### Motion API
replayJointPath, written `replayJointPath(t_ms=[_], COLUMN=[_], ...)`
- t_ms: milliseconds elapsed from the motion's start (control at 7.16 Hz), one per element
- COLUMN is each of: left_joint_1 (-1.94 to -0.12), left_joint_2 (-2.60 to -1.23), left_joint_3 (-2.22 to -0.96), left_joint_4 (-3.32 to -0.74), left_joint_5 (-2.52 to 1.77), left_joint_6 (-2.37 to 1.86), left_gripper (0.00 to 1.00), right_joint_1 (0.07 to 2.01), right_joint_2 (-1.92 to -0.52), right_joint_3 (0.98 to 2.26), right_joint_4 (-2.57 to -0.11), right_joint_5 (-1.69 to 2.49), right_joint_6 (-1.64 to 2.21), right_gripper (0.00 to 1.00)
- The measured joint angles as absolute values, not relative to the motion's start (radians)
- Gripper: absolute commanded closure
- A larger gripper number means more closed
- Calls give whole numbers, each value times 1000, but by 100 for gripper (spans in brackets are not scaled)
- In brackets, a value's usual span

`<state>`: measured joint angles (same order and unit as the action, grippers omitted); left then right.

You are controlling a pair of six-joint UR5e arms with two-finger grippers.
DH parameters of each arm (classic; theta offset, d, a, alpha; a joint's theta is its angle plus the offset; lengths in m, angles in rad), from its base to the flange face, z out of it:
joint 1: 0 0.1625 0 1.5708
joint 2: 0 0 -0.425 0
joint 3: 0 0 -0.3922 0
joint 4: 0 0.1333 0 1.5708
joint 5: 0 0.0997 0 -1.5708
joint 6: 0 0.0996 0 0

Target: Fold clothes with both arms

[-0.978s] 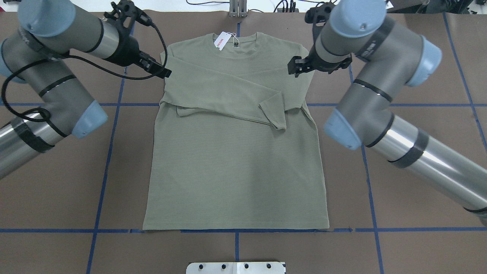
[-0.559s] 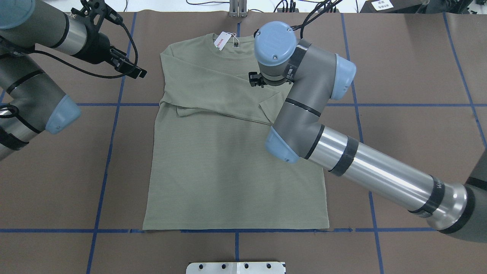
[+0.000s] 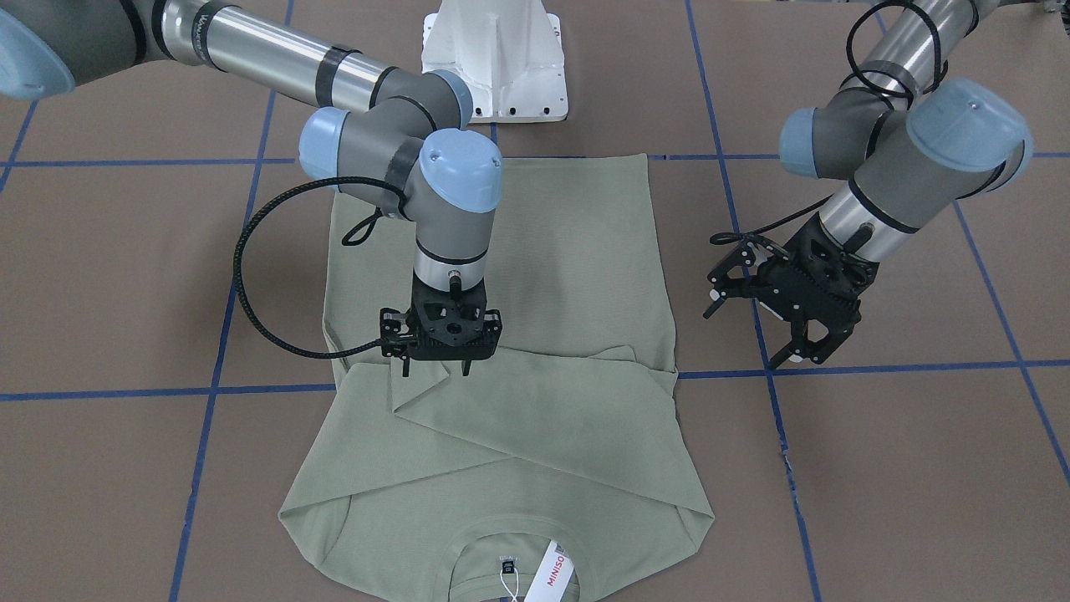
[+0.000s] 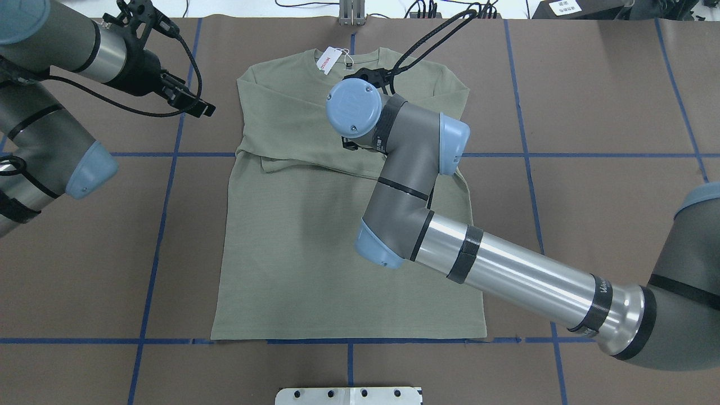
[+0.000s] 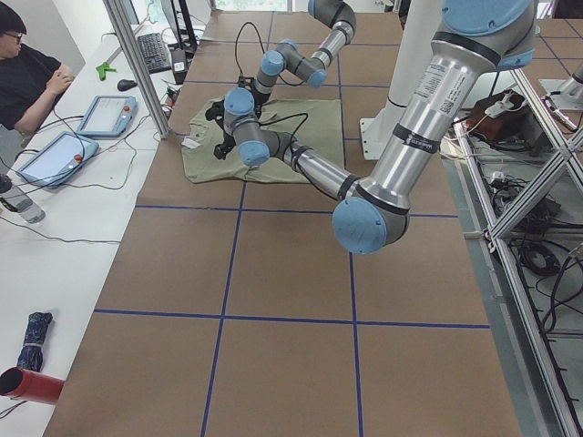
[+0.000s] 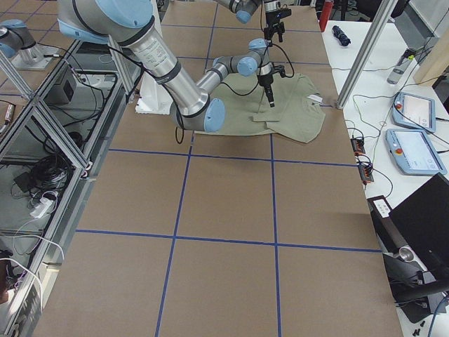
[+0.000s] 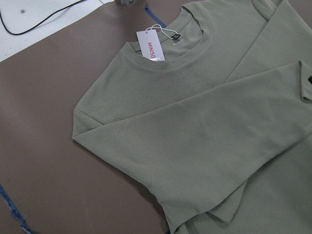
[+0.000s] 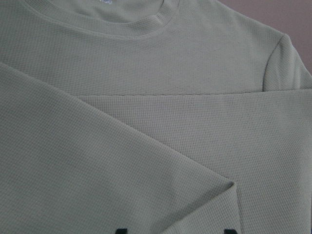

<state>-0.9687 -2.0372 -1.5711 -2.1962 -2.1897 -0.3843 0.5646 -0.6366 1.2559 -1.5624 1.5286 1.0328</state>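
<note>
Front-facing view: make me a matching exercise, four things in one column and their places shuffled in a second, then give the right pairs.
Things
1. hang tag
2. right arm
3. left arm
4. white base

Places
a. off the shirt, over the bare brown table
b. at the shirt's neck
c. reaching over the shirt, above the folded sleeves
d. beyond the shirt's hem, on the robot's side

Pairs: 1-b, 2-c, 3-a, 4-d
</note>
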Motion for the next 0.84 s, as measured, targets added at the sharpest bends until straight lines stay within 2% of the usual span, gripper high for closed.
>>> replayJointPath(t_ms=[699, 838], left_joint_1=[-968, -968], left_joint_2=[-2037, -2036], left_joint_3=[-1571, -1571], left_joint_4=[-2197, -2197], left_joint_5=[-2189, -2189], left_joint_6=[-382, -382], left_gripper=[0, 0], right_joint_1=[541, 540], right_joint_2=[-635, -635], right_joint_3=[1202, 1193], right_joint_4=[-1538, -1524], right_joint_5=[1475, 1475], right_joint_6=[1029, 1028], right_gripper=[53, 64])
